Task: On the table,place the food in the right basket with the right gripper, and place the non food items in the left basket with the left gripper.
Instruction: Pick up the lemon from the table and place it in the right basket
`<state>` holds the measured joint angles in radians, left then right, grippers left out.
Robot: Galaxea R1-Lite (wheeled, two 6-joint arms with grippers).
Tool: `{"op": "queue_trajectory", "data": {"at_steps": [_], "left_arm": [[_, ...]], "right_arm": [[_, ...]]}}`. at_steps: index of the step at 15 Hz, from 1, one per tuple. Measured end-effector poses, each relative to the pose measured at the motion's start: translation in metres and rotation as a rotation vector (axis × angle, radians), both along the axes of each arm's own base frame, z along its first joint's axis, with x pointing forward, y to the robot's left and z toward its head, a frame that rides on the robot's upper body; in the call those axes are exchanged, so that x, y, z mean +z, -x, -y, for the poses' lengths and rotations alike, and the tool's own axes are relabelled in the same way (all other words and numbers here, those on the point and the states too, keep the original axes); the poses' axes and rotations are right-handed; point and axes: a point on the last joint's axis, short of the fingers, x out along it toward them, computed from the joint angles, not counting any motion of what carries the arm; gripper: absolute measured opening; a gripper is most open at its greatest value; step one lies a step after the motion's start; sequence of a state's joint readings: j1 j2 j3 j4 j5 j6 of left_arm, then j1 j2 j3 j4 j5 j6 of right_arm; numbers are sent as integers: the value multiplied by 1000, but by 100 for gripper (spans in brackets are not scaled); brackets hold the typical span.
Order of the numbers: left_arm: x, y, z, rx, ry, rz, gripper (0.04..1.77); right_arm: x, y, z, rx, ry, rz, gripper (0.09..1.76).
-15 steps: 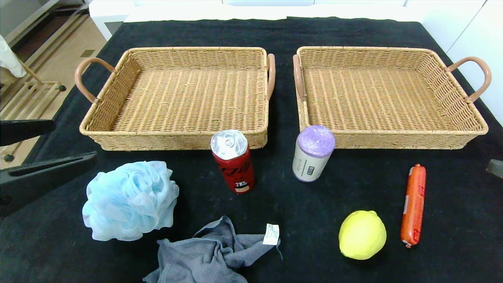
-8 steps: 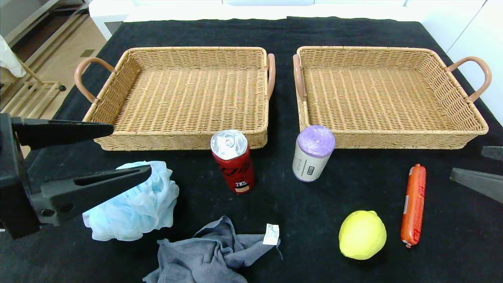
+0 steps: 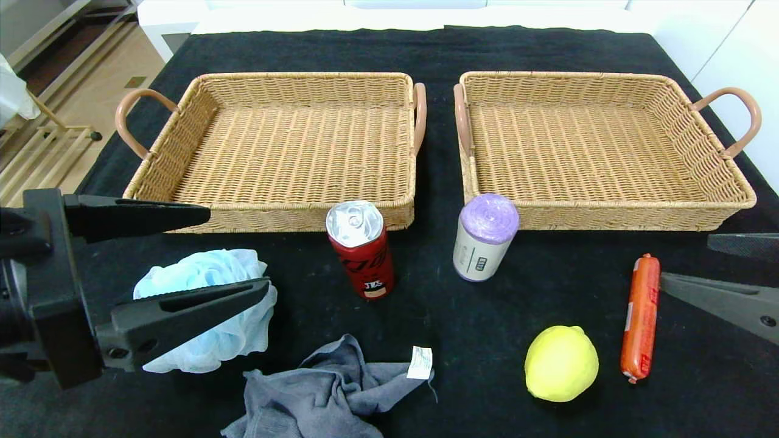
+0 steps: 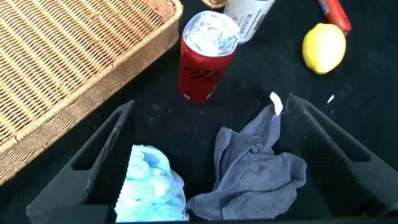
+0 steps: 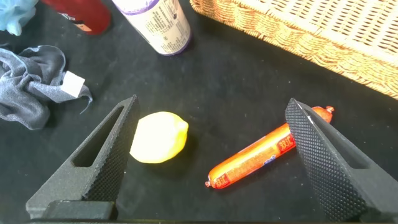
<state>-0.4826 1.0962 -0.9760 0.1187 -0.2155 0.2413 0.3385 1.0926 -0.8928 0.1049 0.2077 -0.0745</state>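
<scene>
Both my grippers hang spread wide with nothing in them: the left gripper (image 3: pixel 234 252) over the blue bath pouf (image 3: pixel 204 310), the right gripper (image 3: pixel 684 258) just beside the sausage (image 3: pixel 640 316). Lemon (image 3: pixel 560 363), red can (image 3: pixel 361 249), purple roll (image 3: pixel 485 237) and grey cloth (image 3: pixel 322 395) sit on the table in front of the left basket (image 3: pixel 274 216) and right basket (image 3: pixel 608 216).

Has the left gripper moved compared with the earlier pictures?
Yes. The left gripper, jaws open, has come in from the table's left edge toward the red can, and now hangs over the blue bath sponge.
</scene>
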Motion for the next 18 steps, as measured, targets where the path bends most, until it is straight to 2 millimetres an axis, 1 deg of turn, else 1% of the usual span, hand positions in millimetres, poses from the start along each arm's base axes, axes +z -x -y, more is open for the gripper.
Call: {"op": "queue_trajectory", "data": {"at_steps": [5,8,12,18], "left_arm": [[0,0,0,9,-1,2,172],[0,1,-1,9,-1,3,172],[0,1,-1,7,0,4,172],[0,2,-1,7,1,6,172]], "right_arm": [[-3,-3,-2,-57,43,-60,171],[-5,-5,-11,-117,70,-103,171],[-12,-7,-35,-191,72,-219,171],[-20,-5,-77,-261,78,-404,171]]}}
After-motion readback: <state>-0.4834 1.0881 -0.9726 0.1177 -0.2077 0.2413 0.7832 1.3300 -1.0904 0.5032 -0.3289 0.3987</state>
